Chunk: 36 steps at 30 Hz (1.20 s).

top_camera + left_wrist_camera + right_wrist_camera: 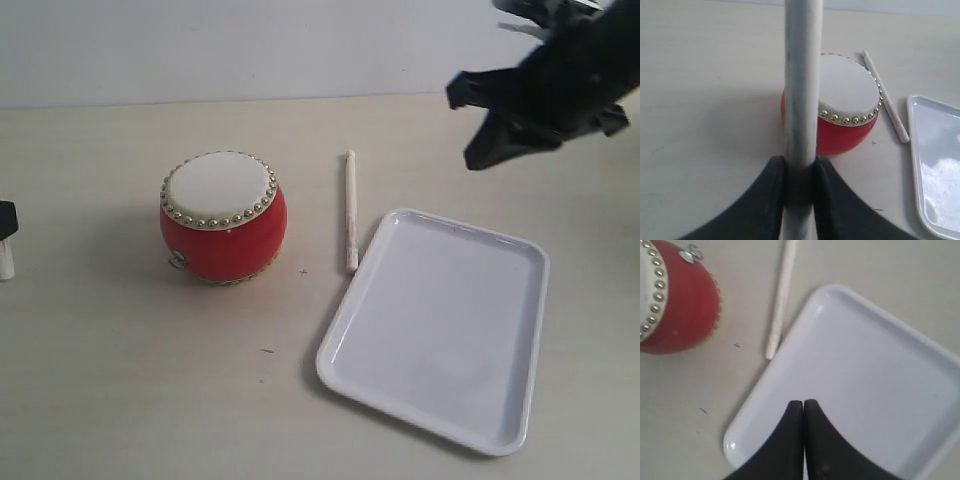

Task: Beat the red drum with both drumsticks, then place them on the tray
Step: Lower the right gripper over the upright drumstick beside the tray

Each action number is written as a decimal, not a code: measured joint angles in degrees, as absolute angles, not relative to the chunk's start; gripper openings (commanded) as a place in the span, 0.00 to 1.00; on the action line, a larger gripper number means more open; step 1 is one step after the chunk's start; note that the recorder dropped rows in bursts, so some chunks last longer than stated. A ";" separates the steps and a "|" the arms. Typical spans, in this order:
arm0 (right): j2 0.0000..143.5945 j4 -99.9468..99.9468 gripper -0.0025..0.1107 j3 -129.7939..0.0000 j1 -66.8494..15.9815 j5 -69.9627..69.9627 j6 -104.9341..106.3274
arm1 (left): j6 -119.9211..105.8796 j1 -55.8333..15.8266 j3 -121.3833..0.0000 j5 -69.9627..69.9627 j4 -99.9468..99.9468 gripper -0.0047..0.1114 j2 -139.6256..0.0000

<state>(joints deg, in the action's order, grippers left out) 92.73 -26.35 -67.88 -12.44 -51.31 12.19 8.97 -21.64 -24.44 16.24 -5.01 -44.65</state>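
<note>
The red drum [223, 217] with its cream head stands left of centre on the table. One pale drumstick [351, 210] lies flat between the drum and the white tray [437, 395]. At the left edge of the exterior view only a bit of my left gripper [6, 222] shows; in its wrist view this gripper [800, 165] is shut on the other drumstick [802, 80], which stands up in front of the drum [850, 127]. My right gripper [803, 405] is shut and empty, hovering above the tray [865, 370]; its arm [545, 90] hangs at the upper right.
The pale tabletop [120, 380] spreads around the drum and tray. A light wall [250, 45] runs along the back.
</note>
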 measured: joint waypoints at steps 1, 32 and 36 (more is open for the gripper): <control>94.31 -25.41 0.02 -70.34 -14.16 -51.59 11.12 | 8.97 -21.64 -24.44 16.24 -5.01 0.04 -44.65; 119.55 -24.75 0.02 -98.49 -26.93 -57.93 2.06 | 8.97 -21.64 -24.44 15.84 -5.38 0.04 -44.65; 119.92 -23.06 0.02 -98.63 -26.93 -53.31 0.00 | 8.97 -21.64 -24.44 15.84 -5.50 0.04 -44.65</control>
<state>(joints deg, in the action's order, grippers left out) 119.92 -23.06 -98.63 -26.93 -53.31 0.00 8.97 -21.64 -24.44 15.84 -5.50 -44.65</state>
